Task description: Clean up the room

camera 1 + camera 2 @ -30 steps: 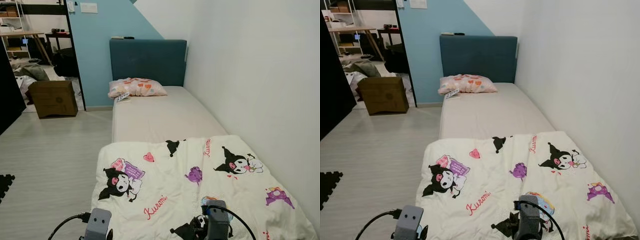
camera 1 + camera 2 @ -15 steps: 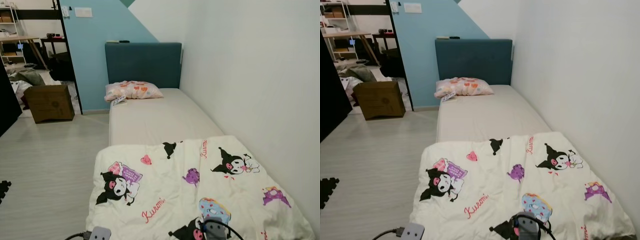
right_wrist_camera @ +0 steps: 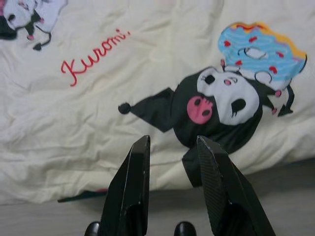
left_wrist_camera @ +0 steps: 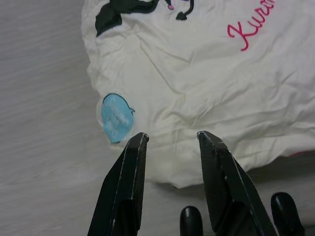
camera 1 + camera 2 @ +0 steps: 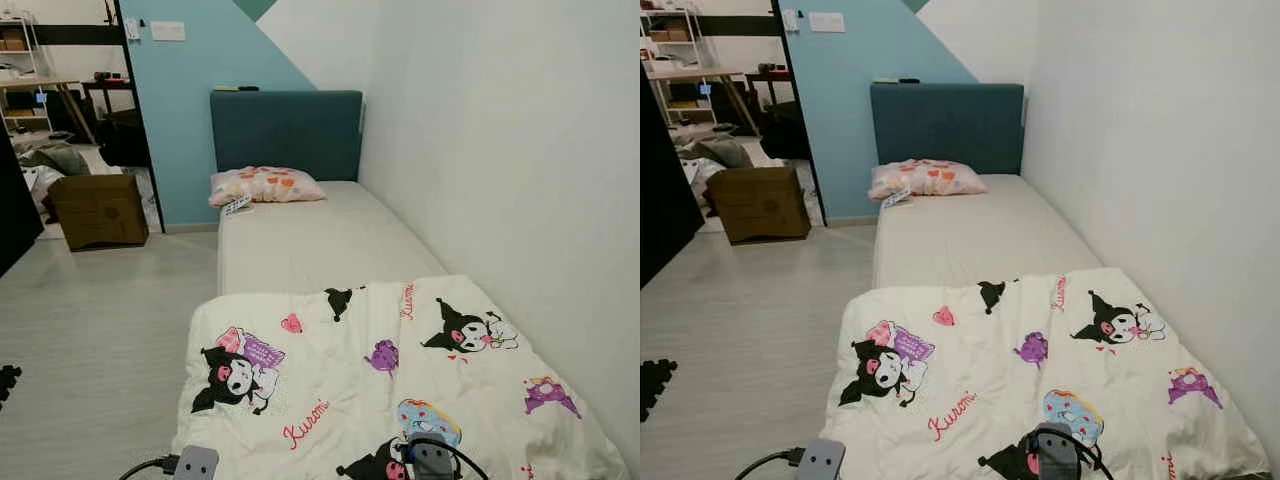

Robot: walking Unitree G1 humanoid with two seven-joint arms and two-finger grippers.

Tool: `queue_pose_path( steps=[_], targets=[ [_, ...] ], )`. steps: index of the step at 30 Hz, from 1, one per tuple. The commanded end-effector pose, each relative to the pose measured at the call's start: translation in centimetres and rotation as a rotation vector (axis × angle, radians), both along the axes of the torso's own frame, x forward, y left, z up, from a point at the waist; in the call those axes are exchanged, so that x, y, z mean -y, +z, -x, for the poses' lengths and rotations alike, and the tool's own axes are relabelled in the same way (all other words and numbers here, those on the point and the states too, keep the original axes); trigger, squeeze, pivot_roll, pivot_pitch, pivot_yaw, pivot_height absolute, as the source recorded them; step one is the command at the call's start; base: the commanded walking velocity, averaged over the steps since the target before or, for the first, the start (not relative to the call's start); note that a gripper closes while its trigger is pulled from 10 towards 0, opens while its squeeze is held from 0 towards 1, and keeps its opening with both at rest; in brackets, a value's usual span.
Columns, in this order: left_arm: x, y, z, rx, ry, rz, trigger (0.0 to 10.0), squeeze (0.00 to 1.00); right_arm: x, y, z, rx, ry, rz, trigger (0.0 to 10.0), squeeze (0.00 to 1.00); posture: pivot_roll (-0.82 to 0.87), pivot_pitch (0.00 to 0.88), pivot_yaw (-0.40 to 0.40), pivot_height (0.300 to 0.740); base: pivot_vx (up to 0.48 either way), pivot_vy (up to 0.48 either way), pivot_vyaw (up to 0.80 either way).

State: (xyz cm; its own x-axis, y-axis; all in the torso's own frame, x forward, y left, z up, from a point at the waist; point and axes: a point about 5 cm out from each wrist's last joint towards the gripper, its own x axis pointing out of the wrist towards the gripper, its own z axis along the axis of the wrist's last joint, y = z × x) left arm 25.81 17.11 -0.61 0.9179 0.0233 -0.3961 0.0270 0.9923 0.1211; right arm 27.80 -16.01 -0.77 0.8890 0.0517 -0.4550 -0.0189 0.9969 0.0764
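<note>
**Cream quilt at the foot of the bed, both grippers above its near edge**

Cream fabric printed with cartoon characters is what you face: one quilt (image 5: 400, 380) spread over the near half of one bed (image 5: 320, 240). Beyond it the mattress lies bare up to a teal headboard (image 5: 286, 135), with one pink patterned pillow (image 5: 265, 186) against it and a small paper tag beside the pillow. A white wall (image 5: 500, 150) runs along the bed's right side. To your left, across the pale wood floor (image 5: 100, 320), one brown cardboard box (image 5: 98, 210) stands by a doorway with shelving and clutter behind it.

Your left gripper (image 4: 170, 140) hangs over the quilt's near left corner, fingers apart, next to a blue speech-bubble print, floor alongside. Your right gripper (image 3: 172, 145) hovers over the quilt's near edge, fingers apart, just short of a black character print with a pink skull. Neither holds anything.
</note>
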Motion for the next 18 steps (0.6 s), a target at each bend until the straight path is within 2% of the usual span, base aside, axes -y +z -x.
queue_pose_path(
  steps=[1, 18],
  targets=[
    [-0.29, -0.61, 0.57, -0.022, 0.02, 0.008, 10.0, 0.0, -0.04, -0.1, 0.05, 0.003, 0.001, -0.007, 10.0, 0.0, 0.04, 0.111, -0.05, 0.688, 0.0, 0.0, 0.0],
    [-0.22, -0.56, 0.91, 0.003, 0.019, 0.001, 10.0, 0.0, -0.06, -0.1, 0.02, 0.019, -0.002, -0.012, 10.0, 0.0, 0.04, 0.113, -0.046, 0.688, 0.0, 0.0, 0.0]
  ],
)
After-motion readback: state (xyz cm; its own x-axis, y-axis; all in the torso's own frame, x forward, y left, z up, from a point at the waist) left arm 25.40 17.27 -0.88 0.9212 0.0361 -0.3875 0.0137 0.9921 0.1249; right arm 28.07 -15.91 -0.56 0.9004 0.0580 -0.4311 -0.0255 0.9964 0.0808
